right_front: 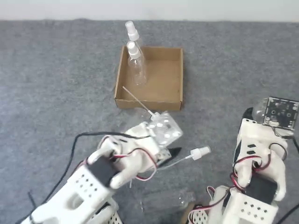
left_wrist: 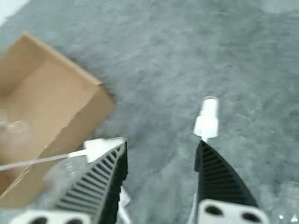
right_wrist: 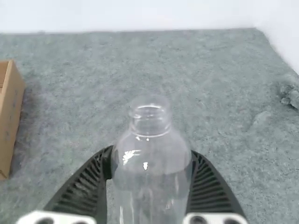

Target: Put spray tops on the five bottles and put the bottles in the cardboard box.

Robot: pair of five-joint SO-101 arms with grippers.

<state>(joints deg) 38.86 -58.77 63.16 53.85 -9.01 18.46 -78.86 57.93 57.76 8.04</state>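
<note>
Upper centre of the high view, the cardboard box (right_front: 174,77) sits open on the grey bench (right_front: 56,93). One capped bottle (right_front: 137,65) stands in its upper-left corner. A second capped bottle (right_front: 131,31) rises just above it, inside or behind the far wall I cannot tell. A loose spray top (right_front: 156,115) lies just below the box's front wall, its thin tube slanting up over the wall. The left end effector (left_wrist: 162,147) is spread wide and grips nothing, with another spray top (left_wrist: 207,119) lying on the bench just ahead of one finger. At lower right, the right end effector (right_wrist: 149,156) pinches an uncapped clear bottle (right_wrist: 149,119) upright. One more clear bottle (right_front: 168,200) lies at lower centre between the arms.
</note>
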